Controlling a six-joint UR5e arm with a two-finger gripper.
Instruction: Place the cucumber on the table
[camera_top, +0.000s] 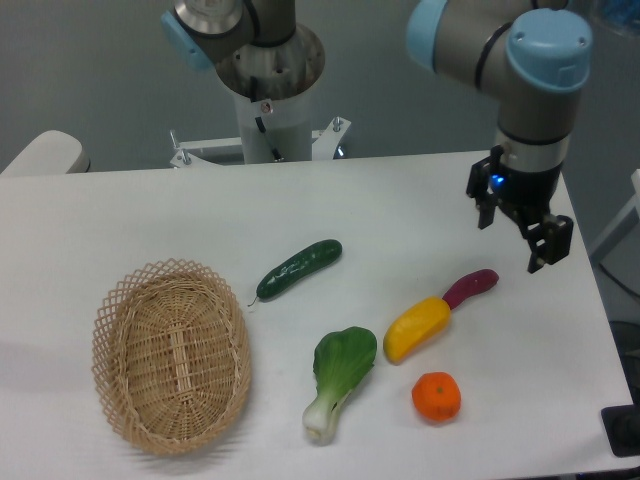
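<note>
The cucumber (298, 269) lies flat on the counter (150, 220), at about 9 o'clock from my fingers (516, 232), which are released and hold nothing, so I should only stay clear.

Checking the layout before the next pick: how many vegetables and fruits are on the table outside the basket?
5: cucumber right of the basket, bok choy front centre, yellow vegetable touching the eggplant, orange nearest front. None look hidden.

A wicker basket (172, 355) sits near left; bok choy (338, 379), a yellow vegetable (417, 328) (touching a purple eggplant (470, 287)) and an orange (436, 396) lie near right.
</note>
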